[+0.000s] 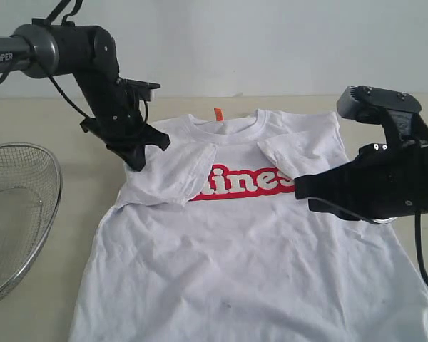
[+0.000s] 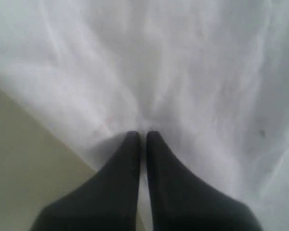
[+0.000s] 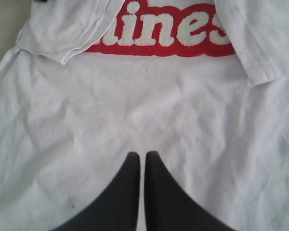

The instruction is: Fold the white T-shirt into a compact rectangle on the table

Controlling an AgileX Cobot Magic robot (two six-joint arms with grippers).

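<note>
Since the white T-shirt (image 1: pixel 250 249) is light, limp cotton, I'd pinch its side edges below the red lettering (image 1: pixel 246 182); both jaws sit pressed together, the left pinching cloth, the right seemingly empty.

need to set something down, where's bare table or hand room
Bare table: the strip between the wire basket and the white T-shirt, and the band behind its collar. Crowded at the sleeves, by the left gripper and right gripper.

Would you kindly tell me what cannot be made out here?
Exterior view: white T-shirt hem cut off by the bottom edge; folded sleeves hide part of the lettering.
Left wrist view: blurred, so how much cloth the left claw pinches is unclear.
Exterior view: wire basket cut by the left edge.
</note>
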